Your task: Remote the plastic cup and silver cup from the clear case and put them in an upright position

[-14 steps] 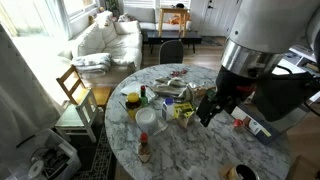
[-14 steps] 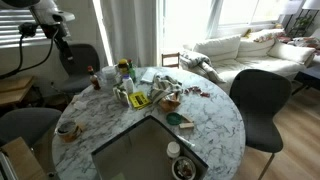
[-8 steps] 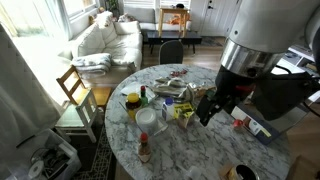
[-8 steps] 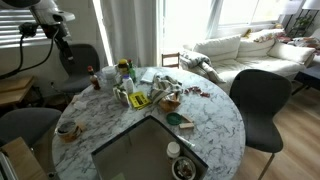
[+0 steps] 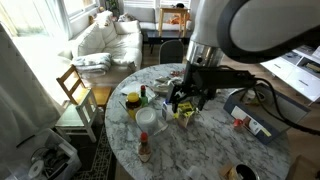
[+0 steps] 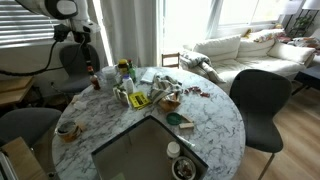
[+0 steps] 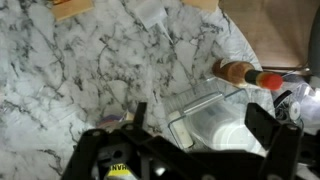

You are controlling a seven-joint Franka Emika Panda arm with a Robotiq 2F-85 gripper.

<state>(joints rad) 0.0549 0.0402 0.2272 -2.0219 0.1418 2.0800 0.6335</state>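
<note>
In the wrist view a clear case (image 7: 205,118) with straight walls and a white latch lies on the marble table. A round whitish plastic cup (image 7: 228,128) lies inside it. The silver cup is visible in an exterior view. My gripper (image 7: 200,128) is open, its dark fingers (image 7: 266,128) wide apart on either side of the case, above it. In an exterior view the gripper (image 5: 182,99) hangs over the clutter in the middle of the table. It also shows high at the left in an exterior view (image 6: 86,42).
A brown bottle with a red cap (image 7: 246,72) lies just past the case. A yellow-lidded jar (image 5: 132,100), a white round jar (image 5: 147,118) and a small sauce bottle (image 5: 144,150) stand at the table's side. Chairs surround the round table (image 6: 215,125).
The arm has shifted a little sideways and slightly down above the table. The objects on the table have not moved.
</note>
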